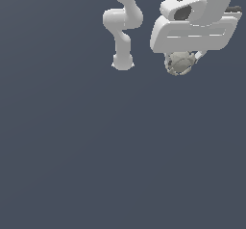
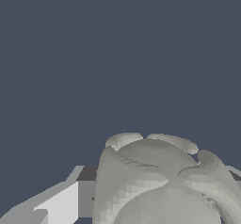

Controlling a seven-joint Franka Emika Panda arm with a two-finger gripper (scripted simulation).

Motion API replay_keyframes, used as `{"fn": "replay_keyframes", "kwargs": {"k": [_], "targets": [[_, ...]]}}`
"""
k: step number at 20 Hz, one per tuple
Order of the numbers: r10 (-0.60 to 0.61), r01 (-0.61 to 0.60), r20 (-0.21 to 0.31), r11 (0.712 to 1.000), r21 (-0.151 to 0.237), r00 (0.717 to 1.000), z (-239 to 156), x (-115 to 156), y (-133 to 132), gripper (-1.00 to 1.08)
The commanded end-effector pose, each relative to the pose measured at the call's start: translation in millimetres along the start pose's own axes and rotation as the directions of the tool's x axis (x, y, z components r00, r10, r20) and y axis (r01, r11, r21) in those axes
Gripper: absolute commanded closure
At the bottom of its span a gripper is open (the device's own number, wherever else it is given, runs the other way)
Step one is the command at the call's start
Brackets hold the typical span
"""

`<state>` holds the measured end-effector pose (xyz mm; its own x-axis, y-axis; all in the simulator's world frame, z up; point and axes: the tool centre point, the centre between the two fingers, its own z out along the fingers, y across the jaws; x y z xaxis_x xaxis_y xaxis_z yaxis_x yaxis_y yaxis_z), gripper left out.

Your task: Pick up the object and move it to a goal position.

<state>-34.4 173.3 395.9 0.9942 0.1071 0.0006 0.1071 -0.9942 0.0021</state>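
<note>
In the exterior view, the white arm (image 1: pixel 123 21) comes down from the top edge at about 12 o'clock of the frame, bends through a rounded joint and ends in a round base (image 1: pixel 123 62) that rests on the flat, dark blue-grey tabletop (image 1: pixel 96 151). To the exterior view's right of it, at about 1 o'clock, sits the broad white hand body of the gripper (image 1: pixel 181 65), with a dark oval opening on its upper face. Directly under that body, at its 6 o'clock, hangs the object (image 1: pixel 179 62), a small pale grey-beige lump with a mottled, faceted surface, narrower than the hand above it. 1 thin white finger (image 1: pixel 199 56) shows at the object's 3 o'clock, touching its side; the other finger is hidden behind the lump. The fingers are closed around the object, gripping it.

In the wrist view, a pale grey finger (image 2: pixel 59 204) with a darker inner face lies at about 7 o'clock, pressed against the object (image 2: pixel 160 180), which fills the area from 6 o'clock to 4 o'clock with ridged, stone-like lobes. A sliver of the second finger (image 2: pixel 235 173) shows past the lump at 4 o'clock. Beyond them is only the plain tabletop (image 2: pixel 117 53).
</note>
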Motion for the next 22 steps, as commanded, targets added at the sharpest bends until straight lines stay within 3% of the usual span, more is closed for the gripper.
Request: {"fn": "replay_keyframes", "kwargs": {"k": [1,11,22], "targets": [[0.001,-0.001,0.001,1.0,0.0,1.0,-25,-5,-15,1.08],[0.001,-0.001,0.001,1.0,0.001,1.0,-90,-12,-56,1.08],[0.001,-0.001,0.001,1.0,0.002,1.0,-108,-13,-67,1.08]]}}
